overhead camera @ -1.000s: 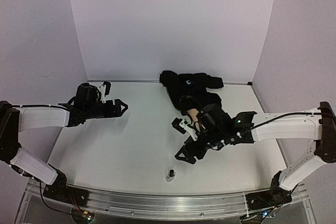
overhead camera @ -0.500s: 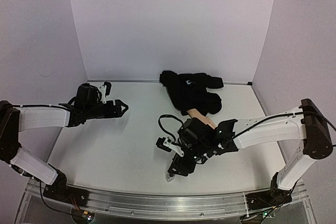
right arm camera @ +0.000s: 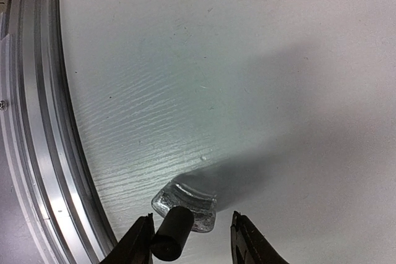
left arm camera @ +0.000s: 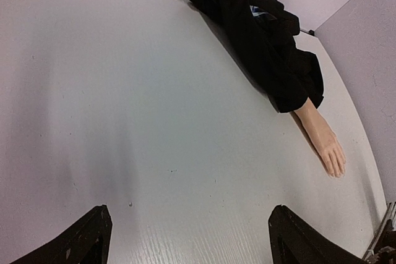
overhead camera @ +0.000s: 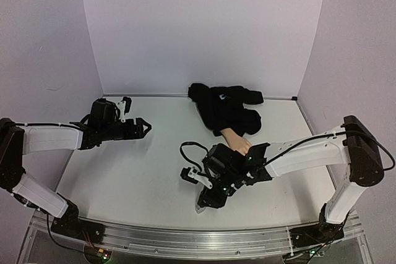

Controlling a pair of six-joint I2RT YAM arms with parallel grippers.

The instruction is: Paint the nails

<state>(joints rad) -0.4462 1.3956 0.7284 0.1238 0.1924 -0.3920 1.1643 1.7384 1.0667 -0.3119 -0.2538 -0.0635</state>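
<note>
A small clear bottle (right arm camera: pixel 185 204) with a dark cap (right arm camera: pixel 172 233) stands near the table's front edge. My right gripper (right arm camera: pixel 190 239) straddles the cap with its jaws partly apart: the left finger (right arm camera: pixel 139 242) is against the cap and the right finger (right arm camera: pixel 247 242) is clear of it. From above, the right gripper (overhead camera: pixel 210 198) covers most of the bottle (overhead camera: pixel 200 205). The peach mannequin hand (left arm camera: pixel 323 140) lies flat, its black sleeve (left arm camera: pixel 260 35) bunched behind it; the nails (left arm camera: pixel 337 168) are too small to make out. My left gripper (left arm camera: pixel 189 239) hovers open over bare table, far to the left.
An aluminium rail (right arm camera: pixel 37 122) runs along the table's front edge, right beside the bottle. The mannequin hand (overhead camera: pixel 237 142) lies just behind my right arm. Lilac walls close in the back and both sides.
My right arm swung forward and left, from beside the mannequin hand down to the bottle, and its jaws have narrowed around the cap. The left arm stayed still.
</note>
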